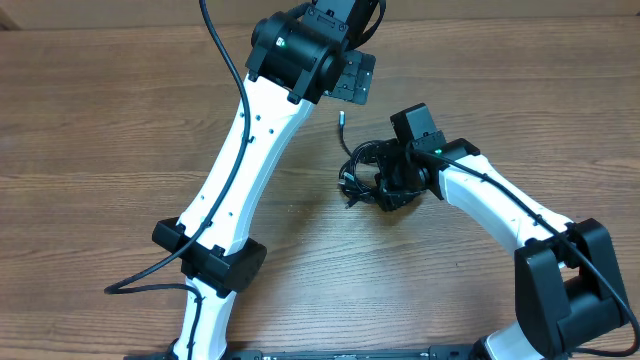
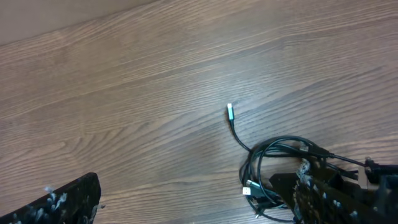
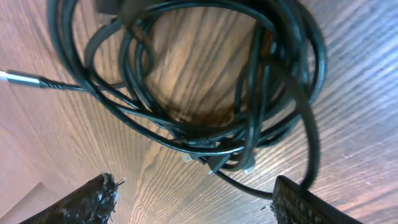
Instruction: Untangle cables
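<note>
The cables [image 1: 362, 172] lie as one tangled black bundle in the middle of the table. One loose cord runs up from it to a silver-tipped plug [image 1: 338, 119]. My right gripper [image 1: 392, 186] is low over the bundle's right side. In the right wrist view the coils [image 3: 205, 93] fill the frame and the gripper [image 3: 199, 202] is open, with one cord passing by its right finger. My left gripper [image 1: 350, 78] is above the table behind the bundle. In the left wrist view it [image 2: 193, 208] is open and empty, with the bundle [image 2: 273, 177] and the plug [image 2: 229, 112] below it.
The table [image 1: 120, 120] is bare brown wood. The left arm's white links [image 1: 240, 170] cross the table's left-centre, with a thick black arm wire [image 1: 150, 282] looping at the front left. The right arm [image 1: 500, 205] reaches in from the front right.
</note>
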{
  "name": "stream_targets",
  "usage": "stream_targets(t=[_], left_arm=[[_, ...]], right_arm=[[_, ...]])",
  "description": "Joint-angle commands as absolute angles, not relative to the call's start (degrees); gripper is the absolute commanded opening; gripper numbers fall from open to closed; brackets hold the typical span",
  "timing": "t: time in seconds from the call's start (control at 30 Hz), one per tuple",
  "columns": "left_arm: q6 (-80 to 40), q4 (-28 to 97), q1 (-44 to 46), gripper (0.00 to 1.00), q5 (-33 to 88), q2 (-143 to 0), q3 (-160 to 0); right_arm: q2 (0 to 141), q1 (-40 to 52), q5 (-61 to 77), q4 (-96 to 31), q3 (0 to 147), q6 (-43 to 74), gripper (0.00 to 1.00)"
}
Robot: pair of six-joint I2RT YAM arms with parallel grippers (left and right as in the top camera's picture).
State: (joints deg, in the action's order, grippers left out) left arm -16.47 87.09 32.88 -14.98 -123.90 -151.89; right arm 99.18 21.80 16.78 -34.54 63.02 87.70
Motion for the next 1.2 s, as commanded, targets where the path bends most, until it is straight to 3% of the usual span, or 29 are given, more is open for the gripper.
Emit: stream_targets(t=[0.0,0.2,0.57,0.8,0.9,1.17], left_arm=[[-15.81,87.44,32.69,1.00,-13.43,-122.13,-153.16],[-15.79,88.68,32.64,1.00,-13.45,-122.13,-153.16],[-15.81,89.62,32.64,1.00,-13.45,-122.13,-153.16],[-15.33,90.04,32.64,1.00,-13.45,-122.13,-153.16],[-15.16,90.21,32.64,0.99,-13.47,-122.13,-153.16],[-15.16,90.19,32.64,1.00,-13.47,-122.13,-153.16]], right_arm=[[99.13,21.85,15.90,-36.49,64.36,88.53,0.79],[99.13,21.78,11.42,-41.06,64.34,88.53,0.78],[99.15,21.80,5.48,-39.51,64.34,88.53,0.63],[99.13,21.63,13.96,-29.78,64.36,88.73,0.62],[99.13,21.63,18.17,-27.40,64.53,90.26,0.64],[99.13,21.63,28.40,-19.66,64.62,93.80,0.81]])
